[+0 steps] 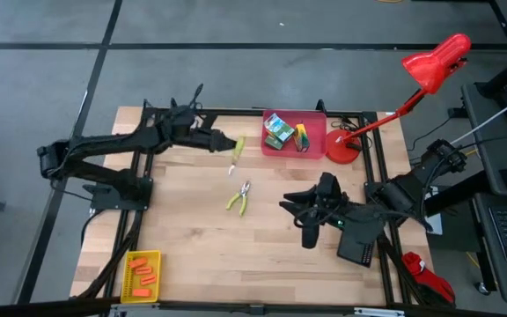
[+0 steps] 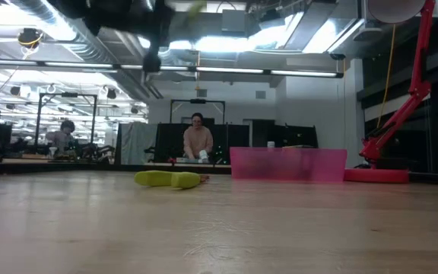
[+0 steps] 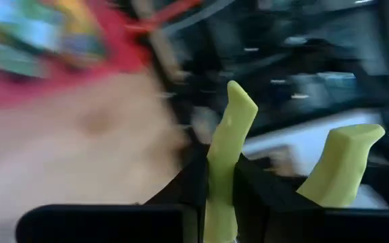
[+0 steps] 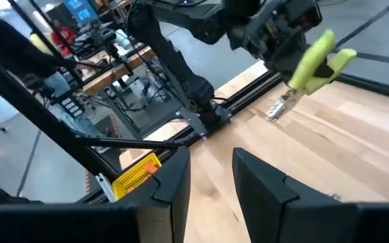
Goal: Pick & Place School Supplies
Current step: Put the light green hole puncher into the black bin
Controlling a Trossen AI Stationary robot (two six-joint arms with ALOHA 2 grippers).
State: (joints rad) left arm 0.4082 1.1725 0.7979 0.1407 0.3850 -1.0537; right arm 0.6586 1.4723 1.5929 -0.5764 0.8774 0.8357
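Note:
My left gripper (image 1: 227,143) hangs over the far middle of the table, shut on a pair of pliers with yellow-green handles (image 1: 237,151), close to the red bin (image 1: 317,148). A second pair of pliers (image 1: 240,198) lies flat on the wood at the middle. The red bin holds green-and-yellow crayon boxes (image 1: 278,129). Orange stubby sticks (image 1: 145,277) lie in the yellow bin (image 1: 130,261) at the near left. My right gripper (image 1: 296,207) waits open above the right half, with nothing between its fingers (image 4: 174,182). My left gripper pinches one yellow-green handle (image 3: 223,158) of the pliers between its two fingers. The other handle (image 3: 343,165) stands free beside them. The fingers come nearly level from the table's left. The pliers are lifted clear, their metal nose (image 4: 279,106) hanging down over the wood.
A red desk lamp stands with its base (image 1: 343,150) at the far right corner, beside the red bin. A black bin (image 1: 359,248) sits under the right arm at the near right. Bare wood stretches across the middle and near part of the table.

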